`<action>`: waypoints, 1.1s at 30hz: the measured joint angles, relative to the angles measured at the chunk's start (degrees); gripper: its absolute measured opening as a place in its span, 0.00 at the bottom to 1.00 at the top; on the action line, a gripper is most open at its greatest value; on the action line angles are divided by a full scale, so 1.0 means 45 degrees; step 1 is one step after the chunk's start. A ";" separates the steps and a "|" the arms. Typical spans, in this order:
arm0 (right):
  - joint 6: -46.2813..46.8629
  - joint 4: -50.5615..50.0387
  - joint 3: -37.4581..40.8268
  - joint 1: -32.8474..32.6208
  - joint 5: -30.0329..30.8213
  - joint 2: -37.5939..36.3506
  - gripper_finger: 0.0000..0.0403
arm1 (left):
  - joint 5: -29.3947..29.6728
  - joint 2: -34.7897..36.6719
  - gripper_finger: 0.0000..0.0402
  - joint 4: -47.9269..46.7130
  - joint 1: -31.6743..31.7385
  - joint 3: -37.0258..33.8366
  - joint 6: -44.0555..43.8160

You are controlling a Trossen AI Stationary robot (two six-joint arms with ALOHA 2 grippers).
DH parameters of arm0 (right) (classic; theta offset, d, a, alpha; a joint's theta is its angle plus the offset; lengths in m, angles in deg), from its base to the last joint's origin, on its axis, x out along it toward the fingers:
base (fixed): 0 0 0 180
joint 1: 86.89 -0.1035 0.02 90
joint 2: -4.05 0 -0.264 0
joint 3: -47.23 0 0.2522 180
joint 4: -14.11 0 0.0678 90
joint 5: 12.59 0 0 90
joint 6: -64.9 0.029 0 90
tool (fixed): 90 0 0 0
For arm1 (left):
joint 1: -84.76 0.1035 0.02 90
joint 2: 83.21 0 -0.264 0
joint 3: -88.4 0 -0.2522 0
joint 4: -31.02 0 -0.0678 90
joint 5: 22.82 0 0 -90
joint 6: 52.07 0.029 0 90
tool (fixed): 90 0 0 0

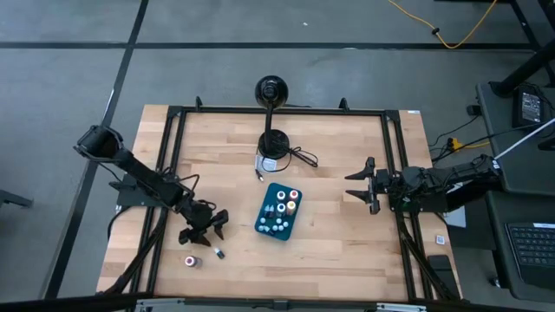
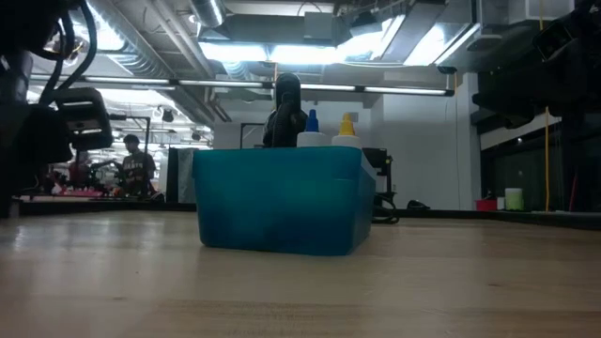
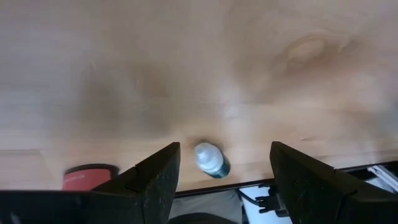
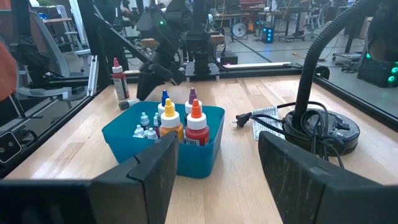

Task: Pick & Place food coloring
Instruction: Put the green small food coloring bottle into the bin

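Work surface: a light wooden table (image 1: 329, 230) with plank joints, framed by black rails, standing on a grey floor marked with dark lines. The teal tray (image 1: 278, 213) sits near the table's middle and serves as the landmark.

Food coloring: most bottles (image 4: 181, 122) stand upright inside the tray, with red, orange, blue and dark caps. Two remain outside it, toward the left arm's side: a red-capped bottle (image 1: 190, 260) and a small white-capped bottle (image 1: 218, 253), both on bare wood well apart from the tray.

Left gripper (image 1: 202, 230): left of the tray, close to the two loose bottles, fingers spread, holding nothing; the white-capped bottle shows between its fingers in the wrist view.

Right gripper (image 1: 363, 184): on the tray's opposite side, apart from it, fingers spread and empty.

Beyond the tray stands a black camera stand (image 1: 275, 143) with a round base and coiled cable. The room behind shows ceiling lights, ductwork, workbenches and a person (image 2: 137, 165) in the distance
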 joint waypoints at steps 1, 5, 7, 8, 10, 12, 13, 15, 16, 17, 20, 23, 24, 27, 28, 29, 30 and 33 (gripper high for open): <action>0.0002 -0.0003 -0.0002 -0.0002 0.0000 0.0000 0.55 | 0.0003 0.0000 0.60 0.0007 -0.0052 0.0000 0.0005; 0.0004 -0.0005 0.0001 -0.0002 0.0000 0.0000 0.55 | 0.0314 0.0000 0.60 0.0015 -0.0256 -0.0024 0.0066; 0.0003 -0.0001 -0.0003 0.0000 0.0000 0.0000 0.55 | 0.0575 -0.0005 0.60 0.0021 -0.0394 -0.0073 -0.0016; 0.0004 -0.0003 -0.0002 -0.0004 0.0001 0.0000 0.55 | 0.0688 -0.0010 0.60 0.0110 -0.0508 -0.0073 -0.0162; 0.0002 0.0000 0.0001 -0.0005 0.0002 0.0000 0.55 | 0.0613 -0.0010 0.60 0.0386 -0.0676 -0.0068 -0.0521; 0.0000 -0.0004 0.0001 0.0000 0.0000 0.0000 0.55 | 0.0277 -0.0010 0.60 0.0319 -0.0798 -0.0068 -0.0898; 0.0004 0.0000 -0.0002 -0.0004 0.0002 0.0000 0.55 | 0.0173 -0.0010 0.60 0.0287 -0.0860 -0.0068 -0.1010; 0.0004 0.0000 0.0001 0.0000 0.0000 0.0000 0.55 | 0.0116 -0.0010 0.60 0.0284 -0.0974 -0.0068 -0.1188; 0.0001 0.0000 -0.0001 -0.0002 0.0003 0.0000 0.55 | 0.0207 -0.0010 0.60 0.0284 -0.1017 -0.0068 -0.1214; 0.0003 -0.0001 0.0001 -0.0003 0.0001 0.0000 0.55 | 0.0446 -0.0010 0.60 0.0279 -0.1089 -0.0068 -0.1207; 0.0002 -0.0002 -0.0001 -0.0001 0.0001 0.0000 0.55 | 0.1138 -0.0014 0.60 0.0280 -0.1186 -0.0068 -0.1156; 0.0004 -0.0004 -0.0001 0.0000 0.0000 0.0000 0.55 | 0.1243 -0.0218 0.60 0.0291 -0.1176 -0.0068 -0.1156; 0.0002 -0.0003 -0.0002 -0.0002 0.0002 0.0000 0.55 | 0.1152 -0.0332 0.60 0.0312 -0.1176 -0.0068 -0.1166; 0.0004 0.0000 0.0001 -0.0005 0.0000 0.0000 0.55 | 0.0662 -0.0753 0.60 0.0447 -0.1135 0.0093 -0.1307; 0.0003 0.0000 -0.0003 0.0000 0.0000 0.0000 0.55 | 0.0621 -0.0819 0.60 0.0464 -0.1117 0.0120 -0.1295; 0.0004 -0.0004 0.0001 -0.0004 0.0001 -0.0004 0.55 | 0.0596 -0.0847 0.60 0.0461 -0.1088 0.0139 -0.1286; 0.0004 -0.0005 0.0001 -0.0002 0.0003 -0.0003 0.55 | 0.0595 -0.0855 0.60 0.0427 -0.1035 0.0170 -0.1281; 0.0004 -0.0005 0.0001 0.0000 0.0000 -0.0005 0.55 | 0.0561 -0.0882 0.60 0.0325 -0.0897 0.0265 -0.1251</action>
